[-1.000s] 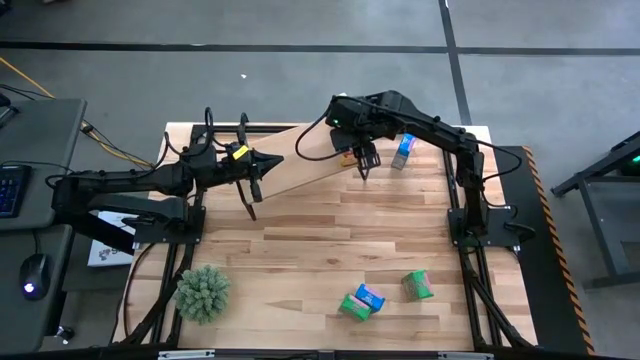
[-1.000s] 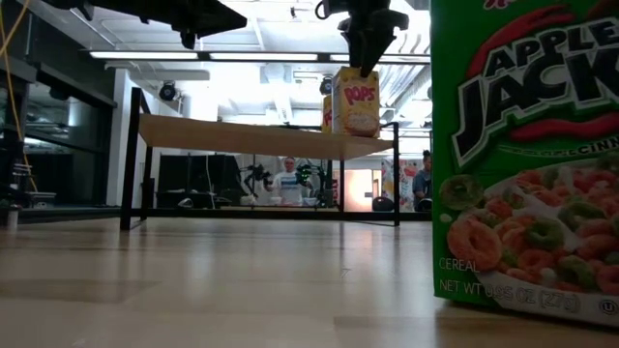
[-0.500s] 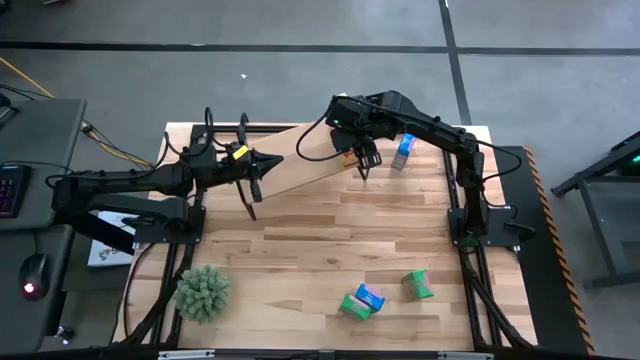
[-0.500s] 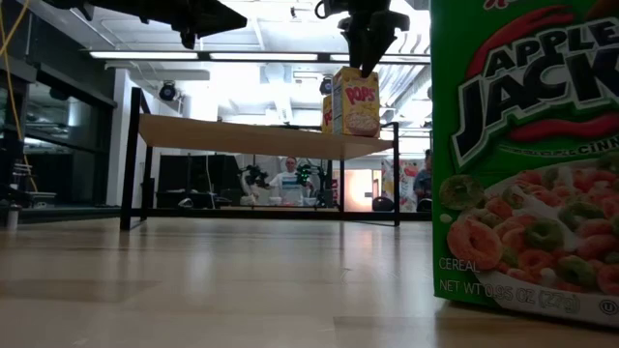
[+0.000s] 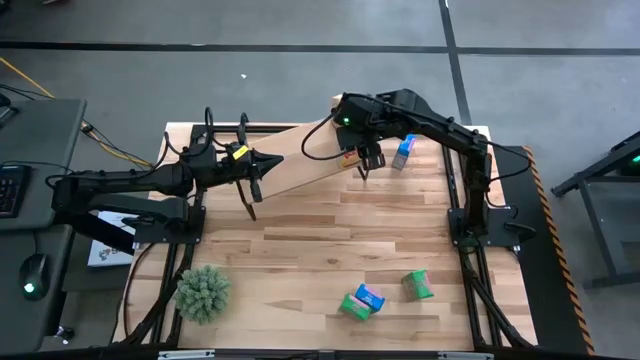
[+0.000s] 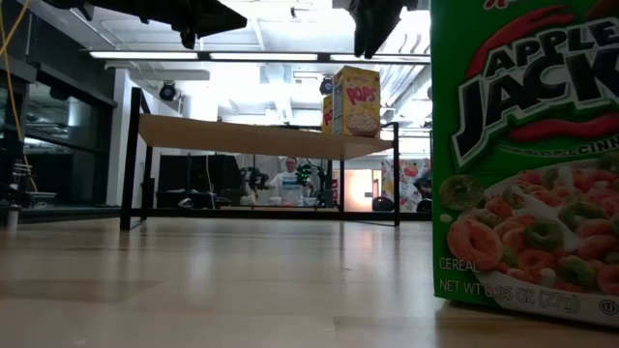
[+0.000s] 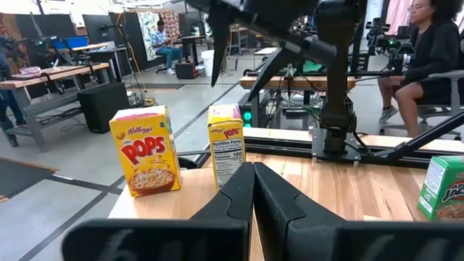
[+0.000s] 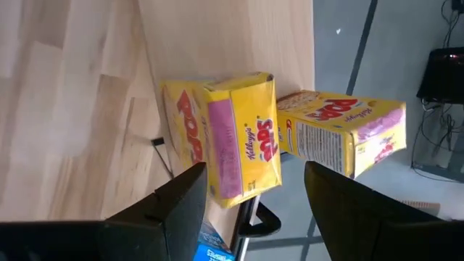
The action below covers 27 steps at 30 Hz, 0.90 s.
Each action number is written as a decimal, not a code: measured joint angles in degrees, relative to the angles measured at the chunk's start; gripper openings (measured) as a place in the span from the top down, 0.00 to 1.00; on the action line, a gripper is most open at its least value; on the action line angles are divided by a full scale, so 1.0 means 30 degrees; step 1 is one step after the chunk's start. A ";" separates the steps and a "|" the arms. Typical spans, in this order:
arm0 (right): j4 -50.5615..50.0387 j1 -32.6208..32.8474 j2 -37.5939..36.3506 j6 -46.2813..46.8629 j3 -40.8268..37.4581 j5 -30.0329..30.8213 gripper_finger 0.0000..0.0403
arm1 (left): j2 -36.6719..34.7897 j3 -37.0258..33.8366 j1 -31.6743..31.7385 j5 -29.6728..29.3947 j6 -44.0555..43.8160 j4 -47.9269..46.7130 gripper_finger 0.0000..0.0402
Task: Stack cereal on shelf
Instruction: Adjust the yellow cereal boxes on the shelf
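I see my right gripper [image 8: 246, 199] spread and empty above two yellow Kellogg's Pops cartons [image 7: 145, 159] on the shelf [image 5: 300, 165], left gripper [image 7: 254, 192] clenched, Apple Jacks box [image 6: 527, 155] near.

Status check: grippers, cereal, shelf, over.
Right gripper open above two yellow cereal boxes standing on shelf. Left gripper shut, waiting beside shelf. Nothing in the way.
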 joint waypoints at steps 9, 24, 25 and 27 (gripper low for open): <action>0.3448 -0.0440 -0.0804 0.2360 0.0007 -0.1799 0.44 | 0.0000 0.0000 0.0000 0.0000 -0.0007 0.0007 0.99; 0.8267 -0.5377 0.0053 1.6527 -0.0007 -0.0031 0.44 | -0.0006 0.0000 0.0000 0.0060 -0.0023 -0.0119 0.99; 0.8264 -0.5574 0.0187 1.6792 -0.0007 -0.0585 0.44 | -0.0007 0.0000 0.0000 0.0058 -0.0022 -0.0067 0.99; 0.8289 -0.5748 0.0567 1.7173 -0.0007 -0.1433 0.44 | -0.0007 0.0000 0.0000 0.0051 -0.0022 -0.0013 0.99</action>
